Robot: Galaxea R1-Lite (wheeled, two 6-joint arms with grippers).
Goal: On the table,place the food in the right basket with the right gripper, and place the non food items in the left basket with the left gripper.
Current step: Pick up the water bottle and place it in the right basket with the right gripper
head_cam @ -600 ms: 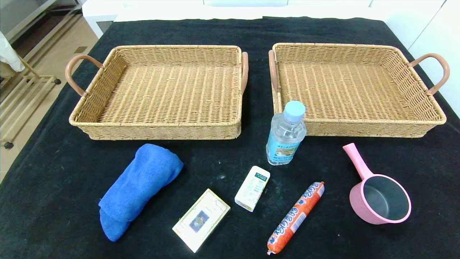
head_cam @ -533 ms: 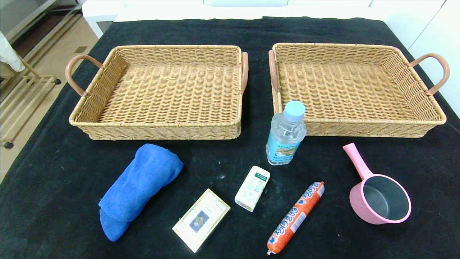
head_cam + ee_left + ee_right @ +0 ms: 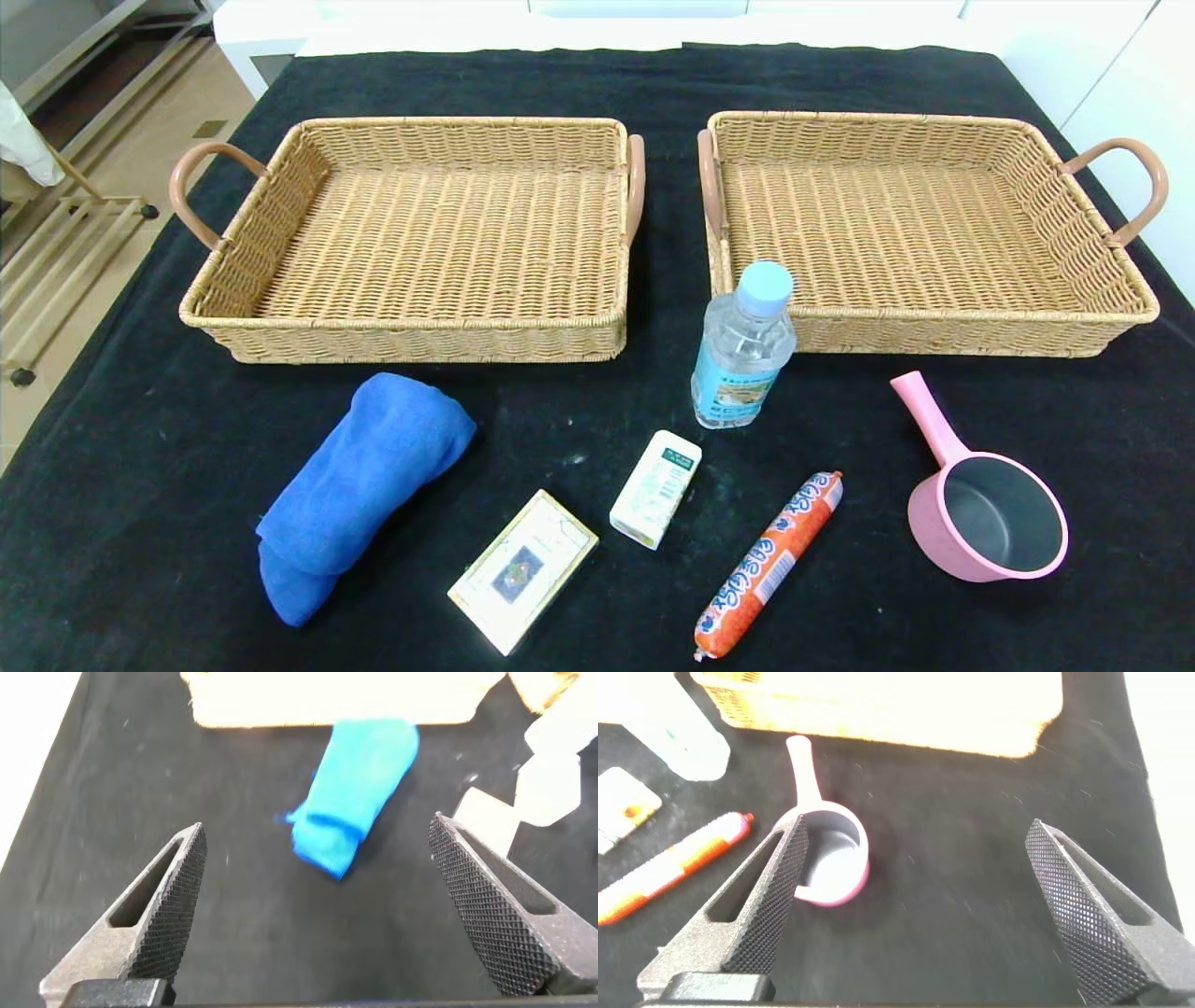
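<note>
Nothing has shifted on the table in the last half second: both baskets are still bare, so sorting hasn't begun. Towel, scoop, bottle, sausage, card box and small pack lie before them. Left gripper and right gripper hover spread wide, holding nothing.

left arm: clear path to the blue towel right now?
Probably yes. The left pincer hangs open above the cloth with the blue towel lying ahead of it, nothing between them. On the table the towel lies apart from the card box and the left basket.
</note>
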